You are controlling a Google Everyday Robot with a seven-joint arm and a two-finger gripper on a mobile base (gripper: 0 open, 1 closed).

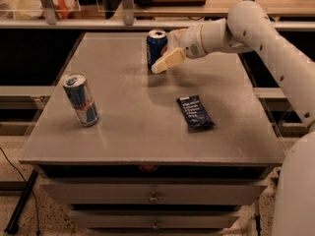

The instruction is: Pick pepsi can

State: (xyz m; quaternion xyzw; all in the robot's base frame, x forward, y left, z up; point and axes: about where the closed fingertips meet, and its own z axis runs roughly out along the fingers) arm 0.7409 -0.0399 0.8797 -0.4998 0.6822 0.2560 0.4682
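Note:
The pepsi can (154, 49), dark blue with a silver top, stands upright near the far middle of the grey table (128, 132). My gripper (164, 51) reaches in from the right and is at the can's right side. One cream finger (168, 61) lies in front of the can's right edge, and the other sits behind it, mostly hidden. The jaws stand apart with the can's right side between them, and I cannot tell if they touch it. The can rests on the table.
A slimmer blue-and-silver can (81, 100) stands at the left of the table. A flat dark blue snack wrapper (195, 112) lies right of centre. A shelf rail with posts (127, 14) runs behind the table. Drawers (152, 195) are below the front edge.

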